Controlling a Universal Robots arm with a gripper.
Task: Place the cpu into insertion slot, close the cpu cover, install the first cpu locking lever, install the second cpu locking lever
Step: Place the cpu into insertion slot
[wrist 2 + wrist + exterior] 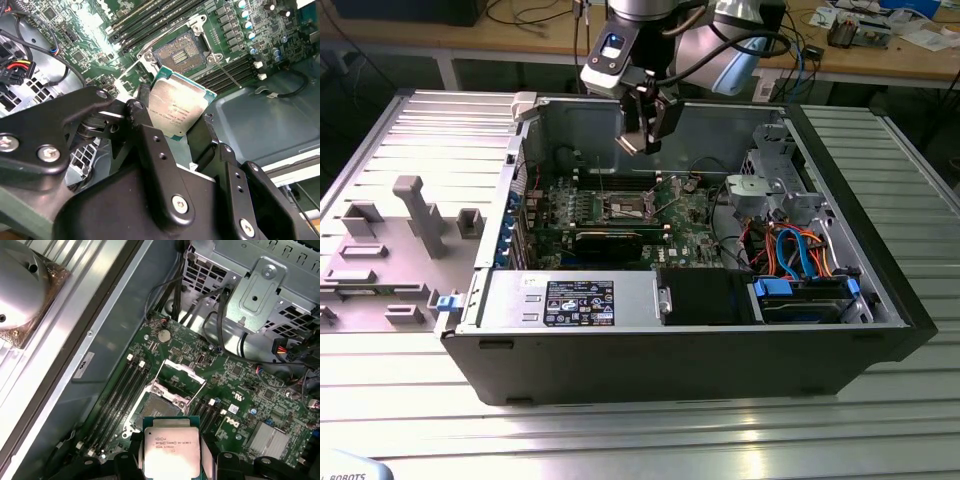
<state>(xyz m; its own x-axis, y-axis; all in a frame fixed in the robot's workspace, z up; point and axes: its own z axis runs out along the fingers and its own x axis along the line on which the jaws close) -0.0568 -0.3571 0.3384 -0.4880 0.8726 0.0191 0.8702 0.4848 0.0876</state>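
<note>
"What's in the exterior view?"
"The end effector [641, 140] hangs above the green board [692, 215], inside the open computer case [670, 355] on the worktop [620, 440]."
"And the second wrist view?"
"Its fingers [145, 130] squeeze the cpu [179, 107] by two edges. The insertion slot [181, 50] lies bare below, well apart."
"The first wrist view?"
"The cpu cover [186, 371] stands tipped up beside the slot."

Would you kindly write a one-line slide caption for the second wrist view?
The gripper holds the cpu by its edges, apart from the bare insertion slot.
</note>
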